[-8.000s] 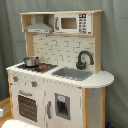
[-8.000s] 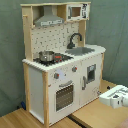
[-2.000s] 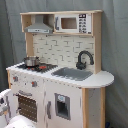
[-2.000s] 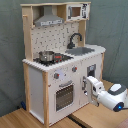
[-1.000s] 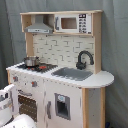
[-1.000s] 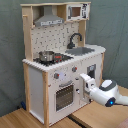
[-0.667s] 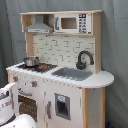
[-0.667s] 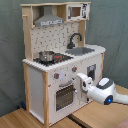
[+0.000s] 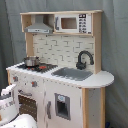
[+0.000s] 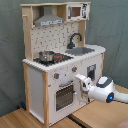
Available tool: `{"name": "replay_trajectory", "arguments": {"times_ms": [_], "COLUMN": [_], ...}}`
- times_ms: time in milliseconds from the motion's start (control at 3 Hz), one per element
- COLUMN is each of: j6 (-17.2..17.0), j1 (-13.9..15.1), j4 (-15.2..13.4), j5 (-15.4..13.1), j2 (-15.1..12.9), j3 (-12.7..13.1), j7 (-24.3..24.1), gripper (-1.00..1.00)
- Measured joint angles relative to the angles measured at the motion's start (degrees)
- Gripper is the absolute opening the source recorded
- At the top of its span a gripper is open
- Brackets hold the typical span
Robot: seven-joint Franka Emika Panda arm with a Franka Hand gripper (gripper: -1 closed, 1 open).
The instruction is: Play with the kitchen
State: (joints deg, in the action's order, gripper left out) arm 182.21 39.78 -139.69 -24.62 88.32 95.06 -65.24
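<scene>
Heads up, you can't really see the end effector (image 10: 78, 78): in the second exterior view its tip blends into the kitchen (image 10: 60, 65) front. In the first exterior view the arm (image 9: 10, 107) gets cut off at the corner.

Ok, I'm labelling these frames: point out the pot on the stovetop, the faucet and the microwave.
pot (image 10: 46, 56): second exterior view, on its metal side wall.
faucet (image 9: 85, 57): first exterior view, on the black arched spout.
microwave (image 9: 73, 23): first exterior view, on its door window.
</scene>
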Motion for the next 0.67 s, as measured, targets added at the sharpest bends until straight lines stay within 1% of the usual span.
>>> {"name": "replay_trajectory", "arguments": {"times_ms": [333,667], "j6": [4.24,0.5], "j1": [0.02,0.31], "j4": [-4.66,-5.68], "j5": [0.0,0.09], "j2": [0.07,1.71], "j3": [-1.36,2.5], "j7": [1.63,-0.2], "gripper": [1.0,1.0]}}
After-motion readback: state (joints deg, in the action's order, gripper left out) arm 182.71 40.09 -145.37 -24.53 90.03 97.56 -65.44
